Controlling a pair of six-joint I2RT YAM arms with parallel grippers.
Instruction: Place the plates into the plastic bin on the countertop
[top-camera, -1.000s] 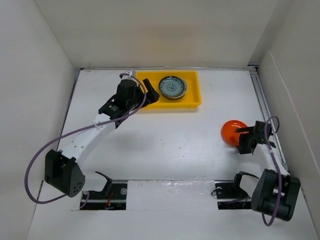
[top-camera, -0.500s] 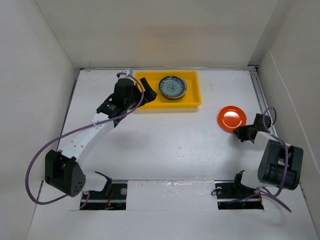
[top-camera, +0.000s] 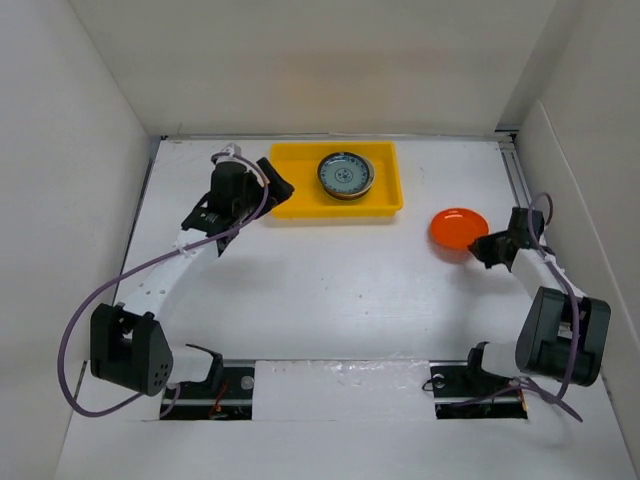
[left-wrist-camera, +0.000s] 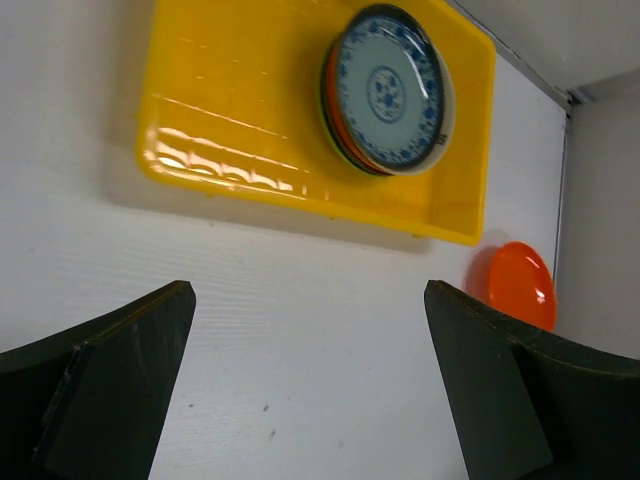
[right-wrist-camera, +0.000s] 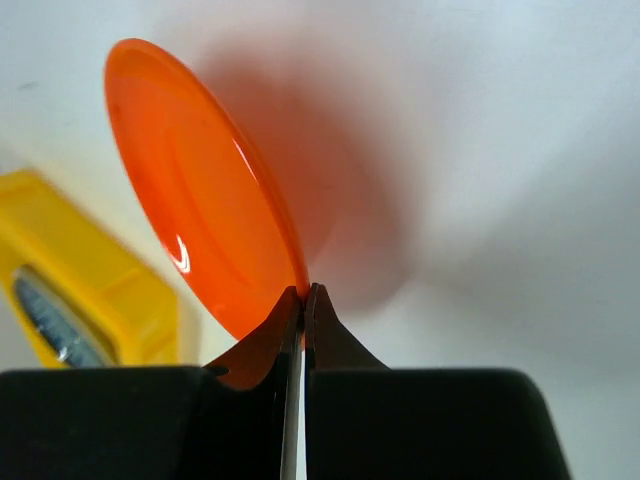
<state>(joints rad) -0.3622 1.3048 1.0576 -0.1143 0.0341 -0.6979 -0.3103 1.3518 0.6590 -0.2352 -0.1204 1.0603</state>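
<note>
My right gripper (top-camera: 484, 247) (right-wrist-camera: 303, 295) is shut on the near rim of an orange plate (top-camera: 458, 228) (right-wrist-camera: 200, 190), which is tilted up above the white countertop (top-camera: 330, 280) at the right. The yellow plastic bin (top-camera: 385, 195) (left-wrist-camera: 250, 110) (right-wrist-camera: 90, 290) lies at the back centre with a stack of plates (top-camera: 346, 175) (left-wrist-camera: 385, 88) in it, a blue-patterned one on top. My left gripper (top-camera: 278, 183) (left-wrist-camera: 308, 300) hovers wide open beside the bin's left end, nothing between its fingers (left-wrist-camera: 120, 370). The orange plate (left-wrist-camera: 520, 285) also shows in the left wrist view.
White walls enclose the countertop on the left, back and right. A metal rail (top-camera: 525, 200) runs along the right edge near my right arm. Both arm bases sit at the near edge.
My right gripper closed on the orange plate's rim and carried it back and slightly left. My left gripper drew back leftward off the bin's left end.
</note>
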